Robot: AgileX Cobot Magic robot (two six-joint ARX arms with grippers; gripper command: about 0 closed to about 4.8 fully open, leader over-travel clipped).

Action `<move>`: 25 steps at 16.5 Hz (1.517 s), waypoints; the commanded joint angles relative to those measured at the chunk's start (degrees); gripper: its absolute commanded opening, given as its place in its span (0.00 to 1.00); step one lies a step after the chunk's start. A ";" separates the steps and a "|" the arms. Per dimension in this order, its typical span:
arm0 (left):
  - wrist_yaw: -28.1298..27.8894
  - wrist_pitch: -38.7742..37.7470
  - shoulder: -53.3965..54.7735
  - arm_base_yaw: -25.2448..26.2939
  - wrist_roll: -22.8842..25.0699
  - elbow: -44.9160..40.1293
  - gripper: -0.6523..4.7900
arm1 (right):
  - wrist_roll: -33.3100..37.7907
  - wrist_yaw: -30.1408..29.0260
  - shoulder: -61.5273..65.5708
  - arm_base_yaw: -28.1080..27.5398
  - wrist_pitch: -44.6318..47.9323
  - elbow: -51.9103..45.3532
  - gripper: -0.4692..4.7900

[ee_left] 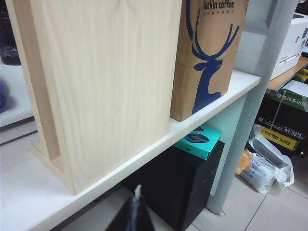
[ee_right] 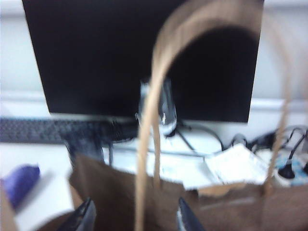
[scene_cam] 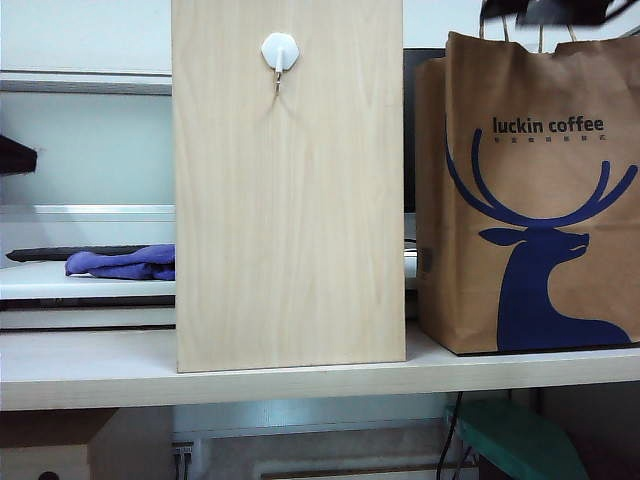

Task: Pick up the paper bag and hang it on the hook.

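Observation:
The paper bag [scene_cam: 530, 200] stands upright on the shelf's right side, brown with a blue deer and "luckin coffee". To its left a light wooden board [scene_cam: 290, 220] carries the small white hook [scene_cam: 280, 52] near its top. My right gripper [scene_cam: 555, 10] is a dark blur just above the bag's handles. In the right wrist view it [ee_right: 137, 216] is open over the bag's mouth [ee_right: 231, 207], with one strand of the tan handle [ee_right: 159, 72] running between its fingers. My left gripper [ee_left: 137, 197] is shut, out to the left, well above the shelf's surface, off the board [ee_left: 110, 82] and the bag [ee_left: 207, 57].
A purple cloth [scene_cam: 125, 263] lies on a desk behind the board. A black monitor [ee_right: 144, 57], a keyboard [ee_right: 38, 130] and cables sit behind the bag. Under the shelf [scene_cam: 300, 375] are a teal box [ee_left: 197, 139] and a black box [ee_left: 178, 183]. A grey post [ee_left: 255, 96] stands at the shelf's end.

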 commanded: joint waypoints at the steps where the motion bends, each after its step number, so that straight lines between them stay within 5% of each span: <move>1: 0.22 0.74 0.00 0.07 0.20 0.07 0.11 | -0.20 0.11 4.31 0.00 5.42 0.48 0.47; 3: 0.22 0.74 0.00 0.07 0.20 0.07 0.11 | -0.20 0.07 4.50 0.00 4.74 0.48 0.11; 4: 0.22 0.74 0.00 0.07 0.20 0.07 0.11 | -0.20 -0.11 4.26 0.02 4.72 0.50 0.08; 9: 0.22 0.74 0.00 0.07 0.20 0.07 0.11 | 0.07 -0.07 -4.61 1.07 -3.37 0.50 0.08; 13: 0.20 0.74 0.00 0.07 0.20 0.07 0.11 | 2.84 -0.11 -18.73 6.14 -23.15 0.50 0.08; 16: 0.22 0.74 0.00 0.09 0.20 0.07 0.11 | 4.90 2.51 -24.30 16.17 -32.09 0.48 0.08; 20: 0.22 0.72 0.00 0.13 0.20 0.07 0.11 | 6.14 18.67 -20.68 36.30 -31.69 0.37 0.08; 25: 0.22 0.72 0.00 0.13 0.17 0.09 0.11 | 7.17 20.90 -10.84 43.43 -24.85 0.39 0.08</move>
